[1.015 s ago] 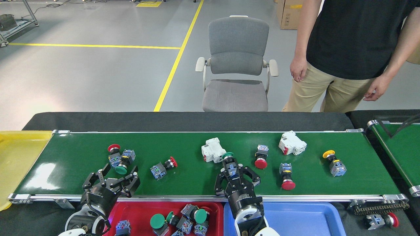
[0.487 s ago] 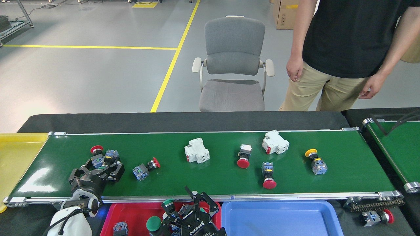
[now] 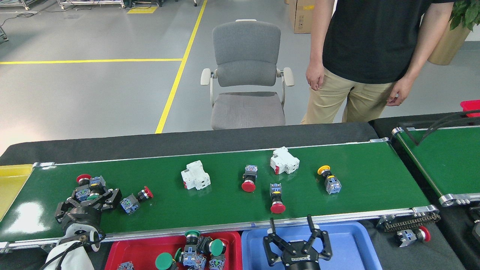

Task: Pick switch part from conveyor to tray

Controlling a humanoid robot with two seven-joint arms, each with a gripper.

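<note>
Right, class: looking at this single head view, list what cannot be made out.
- Head view: whether the left gripper grips the green-capped switch; its fingers cover it.
- Head view: the red tray, its near part cut off by the bottom edge.
- Head view: the person, cut off at the top edge.

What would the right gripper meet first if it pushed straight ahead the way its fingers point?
Probably the silver rail of the green conveyor; beyond the open right gripper lies the red-capped push-button switch. Height is unclear.
</note>
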